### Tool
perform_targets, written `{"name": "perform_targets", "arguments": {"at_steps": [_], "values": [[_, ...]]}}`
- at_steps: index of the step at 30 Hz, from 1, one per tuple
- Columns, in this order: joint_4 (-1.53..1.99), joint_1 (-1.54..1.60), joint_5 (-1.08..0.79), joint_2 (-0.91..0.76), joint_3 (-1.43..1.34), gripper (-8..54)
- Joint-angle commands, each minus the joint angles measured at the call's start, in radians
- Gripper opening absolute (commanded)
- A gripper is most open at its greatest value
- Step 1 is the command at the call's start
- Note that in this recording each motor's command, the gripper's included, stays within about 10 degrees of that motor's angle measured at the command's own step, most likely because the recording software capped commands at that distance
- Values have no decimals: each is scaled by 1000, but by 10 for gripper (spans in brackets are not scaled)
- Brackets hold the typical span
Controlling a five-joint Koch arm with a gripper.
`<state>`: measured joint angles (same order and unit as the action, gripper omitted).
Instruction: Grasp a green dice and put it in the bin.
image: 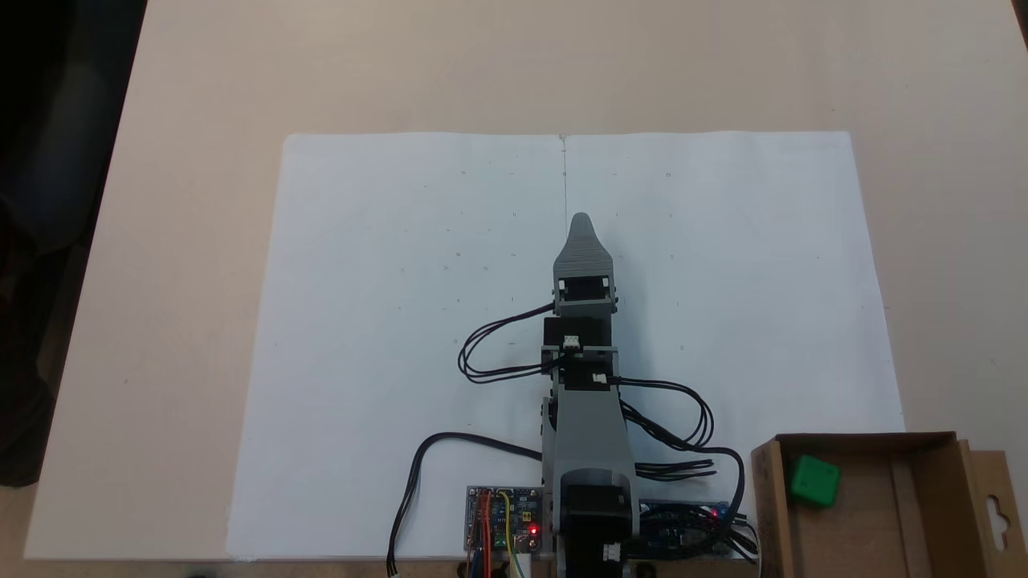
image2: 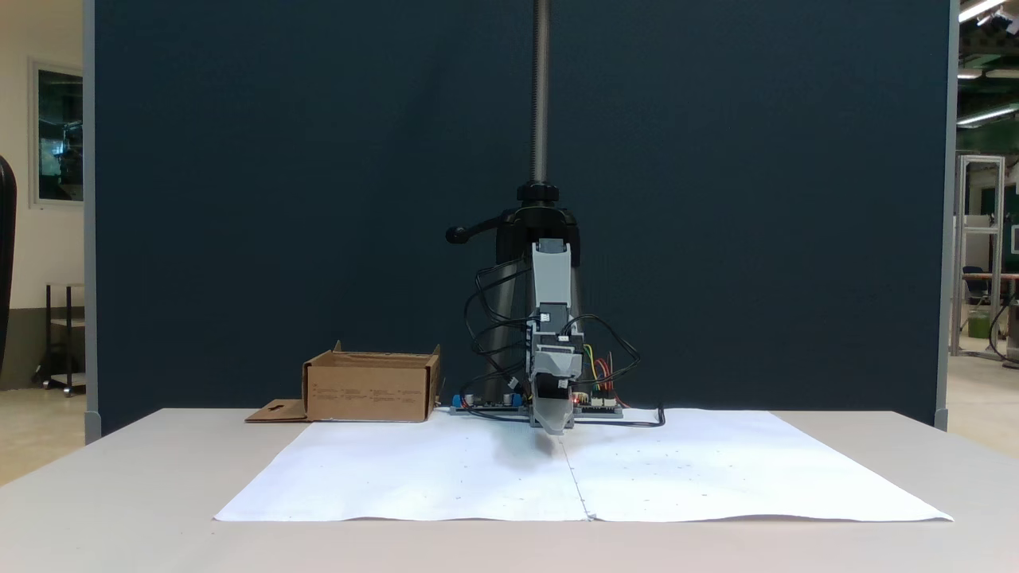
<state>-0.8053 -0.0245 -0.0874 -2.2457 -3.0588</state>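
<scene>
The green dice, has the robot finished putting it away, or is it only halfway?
It looks finished. The green dice lies inside the bin, near its left wall in a fixed view from above. Nothing is in hand: the gripper points out over the white paper, away from the bin, with no dice at its tip; whether its jaws are open cannot be told. No other dice lies on the paper, so nothing seems left.

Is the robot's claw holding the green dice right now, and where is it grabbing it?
No. The green dice lies inside the bin, far from the gripper, which points out over the white paper with nothing in it.
</scene>
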Motion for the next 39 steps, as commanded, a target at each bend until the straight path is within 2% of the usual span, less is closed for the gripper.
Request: {"name": "perform_targets", "arguments": {"at_steps": [1, 39], "values": [[-71, -12, 41, -100, -71, 447], [-74, 0, 41, -103, -71, 466]]}}
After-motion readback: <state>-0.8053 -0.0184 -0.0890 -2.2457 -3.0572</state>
